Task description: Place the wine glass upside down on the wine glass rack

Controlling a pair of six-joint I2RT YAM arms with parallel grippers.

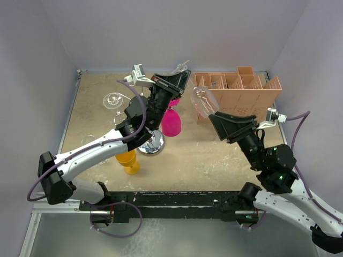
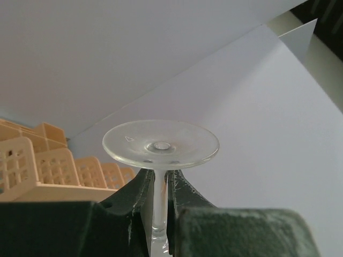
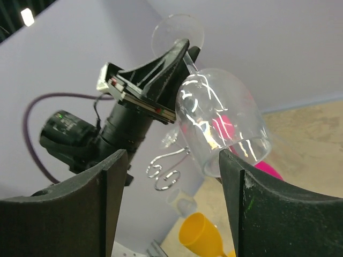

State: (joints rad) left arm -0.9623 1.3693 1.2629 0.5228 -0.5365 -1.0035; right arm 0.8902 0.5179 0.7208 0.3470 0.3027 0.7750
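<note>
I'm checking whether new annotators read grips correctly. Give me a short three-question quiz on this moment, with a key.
1. True or false: the left gripper is shut on the stem of the clear wine glass.
2. Pick one. The fingers of the right gripper are: A) open, one on each side of the glass's bowl; B) shut on the bowl; C) shut on the stem.
3. Short answer: is the glass hanging on the wine glass rack yet?
Key: 1 true; 2 A; 3 no, it is held in the air, off the rack.
</note>
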